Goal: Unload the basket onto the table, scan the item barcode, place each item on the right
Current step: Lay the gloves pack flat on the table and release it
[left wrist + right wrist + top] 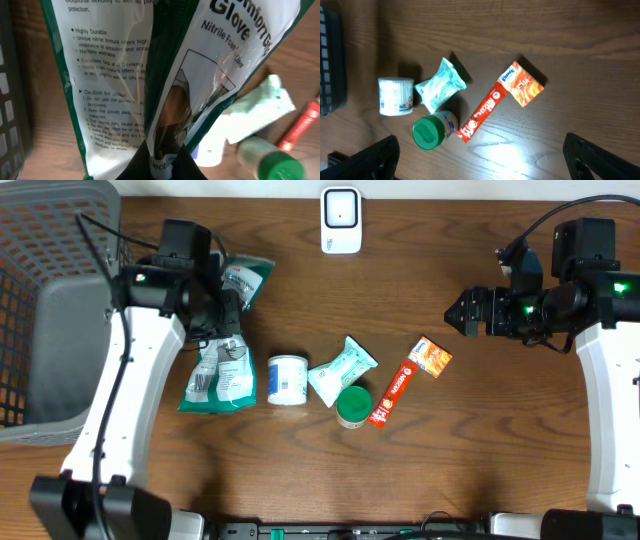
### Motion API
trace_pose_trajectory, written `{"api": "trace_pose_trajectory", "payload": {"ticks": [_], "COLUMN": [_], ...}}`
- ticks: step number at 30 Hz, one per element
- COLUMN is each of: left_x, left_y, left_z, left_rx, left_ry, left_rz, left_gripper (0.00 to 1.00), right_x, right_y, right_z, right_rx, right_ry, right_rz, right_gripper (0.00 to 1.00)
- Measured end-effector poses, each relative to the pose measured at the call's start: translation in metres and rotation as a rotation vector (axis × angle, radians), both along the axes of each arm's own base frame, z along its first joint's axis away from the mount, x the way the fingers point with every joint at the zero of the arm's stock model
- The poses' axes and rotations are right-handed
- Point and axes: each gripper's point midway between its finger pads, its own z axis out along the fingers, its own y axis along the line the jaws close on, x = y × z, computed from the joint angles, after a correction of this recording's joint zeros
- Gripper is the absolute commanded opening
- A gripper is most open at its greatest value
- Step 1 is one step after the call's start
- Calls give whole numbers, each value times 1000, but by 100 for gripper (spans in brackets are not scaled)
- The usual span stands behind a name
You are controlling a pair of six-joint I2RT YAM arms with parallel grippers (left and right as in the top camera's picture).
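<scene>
Altogether one glove packet point(215, 375) in left claw point(230, 318), five loose items point(288, 380) nearby.

We see our left gripper point(230, 325) over the middle of the glove packet point(215, 380), beside the grey basket point(45, 310). Right of it on the table point(300, 470) lie a white tub point(288, 380), a pale green pouch point(340, 368), a green-lidded jar point(353, 406), a red stick point(393, 393) and an orange box point(432, 357). Our right gripper point(462, 312) hangs apart from them; a white scanner point(341, 220) sits at the far edge.
</scene>
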Motion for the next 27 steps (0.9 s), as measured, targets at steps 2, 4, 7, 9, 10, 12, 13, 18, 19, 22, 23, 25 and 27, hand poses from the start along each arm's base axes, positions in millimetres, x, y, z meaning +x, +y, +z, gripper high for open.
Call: {"api": "trace_pose_trajectory", "payload": {"ticks": [2,4,7,9,10,12,13,18,19,22,23,25,27], "left_x": [2,5,9,9,7,3,2,5,7,13,12,8,5], "left_y": [2,3,4,5,5,6,6,6,5,4,4,4,4], "left_z": [-10,-20,-38,-54,-63,-78,-84,-94,-94,-95,-97,-106,-114], "left_rx": [13,20,26,30,32,35,38,36,35,30,30,32,33], "left_ry": [22,33,47,70,85,110,121,108,98,72,72,82,88], "left_rz": [10,24,37,49,52,56,57,60,60,60,59,57,56], "left_gripper": [7,7,7,7,7,8,7,7,8,8,8,8,8], "right_x": [0,0,0,0,0,0,0,0,0,0,0,0,0], "right_y": [0,0,0,0,0,0,0,0,0,0,0,0,0], "right_z": [0,0,0,0,0,0,0,0,0,0,0,0,0], "right_rx": [0,0,0,0,0,0,0,0,0,0,0,0,0], "right_ry": [0,0,0,0,0,0,0,0,0,0,0,0,0], "right_rz": [0,0,0,0,0,0,0,0,0,0,0,0,0], "right_gripper": [99,99,99,99,99,99,99,99,99,99,99,99,99]}}
